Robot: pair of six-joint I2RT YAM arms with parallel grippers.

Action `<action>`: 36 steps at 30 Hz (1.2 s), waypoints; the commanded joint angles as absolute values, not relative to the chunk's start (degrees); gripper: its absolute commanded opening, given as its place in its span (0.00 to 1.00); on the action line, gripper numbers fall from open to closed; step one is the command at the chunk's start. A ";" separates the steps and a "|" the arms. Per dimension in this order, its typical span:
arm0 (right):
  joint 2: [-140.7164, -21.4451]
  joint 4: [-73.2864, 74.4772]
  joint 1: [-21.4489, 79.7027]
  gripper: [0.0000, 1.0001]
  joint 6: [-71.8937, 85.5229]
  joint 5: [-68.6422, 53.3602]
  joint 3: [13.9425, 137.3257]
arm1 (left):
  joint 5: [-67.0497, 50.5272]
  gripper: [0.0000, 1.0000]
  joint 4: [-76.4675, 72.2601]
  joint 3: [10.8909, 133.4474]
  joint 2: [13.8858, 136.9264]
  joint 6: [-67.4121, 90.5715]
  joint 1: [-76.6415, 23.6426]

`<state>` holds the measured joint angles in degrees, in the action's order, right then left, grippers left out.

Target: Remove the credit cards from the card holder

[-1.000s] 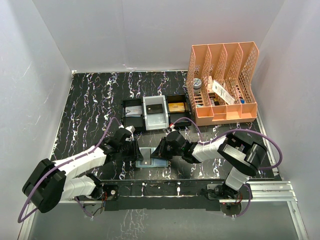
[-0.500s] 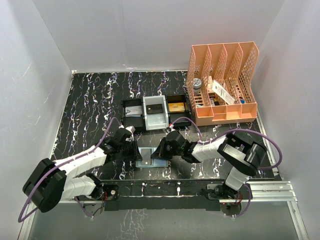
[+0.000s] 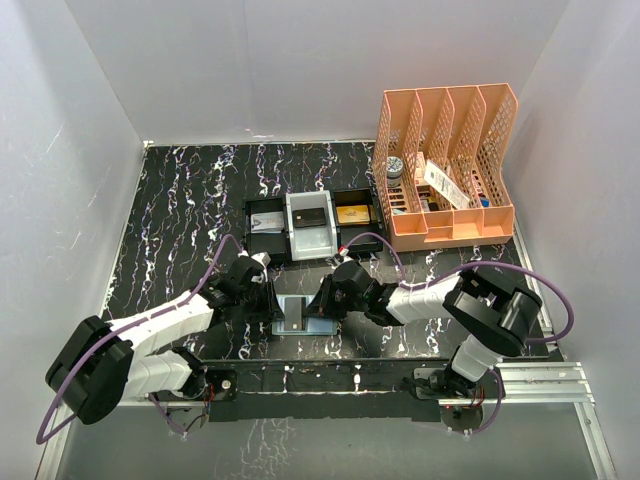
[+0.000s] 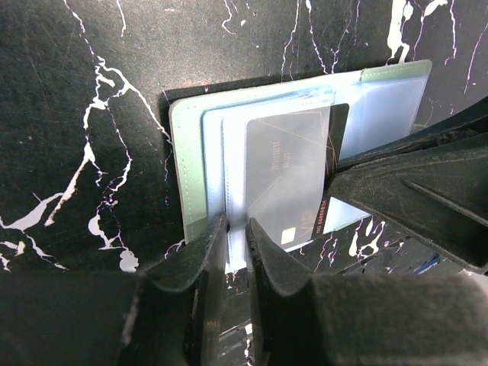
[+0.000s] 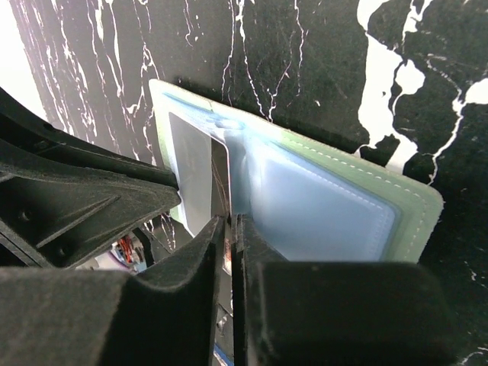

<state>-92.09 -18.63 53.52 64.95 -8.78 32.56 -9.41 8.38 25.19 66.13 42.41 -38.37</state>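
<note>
The sage-green card holder [image 3: 318,326] lies open on the black table between both arms, pale blue pockets up [image 4: 187,152] [image 5: 328,206]. A dark grey credit card [image 4: 286,175] [image 5: 194,175] sticks partly out of a pocket, tilted up off the holder [image 3: 295,314]. My left gripper [image 4: 235,229] [image 3: 272,302] is shut on the edge of a pale blue pocket leaf of the holder. My right gripper [image 5: 227,221] [image 3: 322,306] is shut on the card's edge from the opposite side. Each gripper's black fingers fill the side of the other wrist view.
Behind the holder stands a row of small trays, black [image 3: 265,217], white [image 3: 325,240] and black [image 3: 368,222], with cards lying in them. An orange slotted file organizer [image 3: 452,232] holding small items stands at the back right. White walls enclose the table.
The dark card, flat on the holder a second ago, now stands tilted up and further out of its pocket. Both grippers have narrowed onto what they hold.
</note>
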 commanded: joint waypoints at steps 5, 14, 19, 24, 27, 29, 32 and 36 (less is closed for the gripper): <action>-93.68 -22.72 53.35 0.16 64.44 -10.81 34.03 | -9.33 0.16 10.89 24.65 66.50 41.83 -38.67; -93.11 -23.10 53.35 0.02 64.34 -9.32 32.74 | -6.43 0.14 13.69 25.32 67.19 42.29 -38.67; -90.67 -20.73 53.00 0.00 63.74 -6.79 31.78 | -3.80 0.13 16.19 25.80 66.44 42.49 -38.67; -89.34 -18.86 53.00 0.00 63.02 -5.23 31.75 | -2.85 0.13 15.92 26.83 65.46 43.81 -38.67; -89.69 -18.92 52.99 0.00 63.00 -5.62 31.97 | -1.77 0.15 16.19 28.58 65.37 44.65 -39.07; -89.91 -18.99 53.00 0.00 63.05 -5.78 31.99 | -0.24 0.23 17.62 30.29 64.73 45.32 -39.55; -90.68 -19.61 52.95 0.00 63.04 -6.47 32.14 | -0.59 0.32 16.00 31.36 62.43 45.85 -40.34; -92.58 -20.61 52.99 0.00 63.13 -8.02 32.69 | -6.46 0.41 8.78 30.85 60.82 46.05 -40.90</action>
<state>-91.22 -19.40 53.19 64.31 -7.75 32.12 -2.59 13.85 29.28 63.22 45.50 -40.21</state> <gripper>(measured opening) 0.018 0.387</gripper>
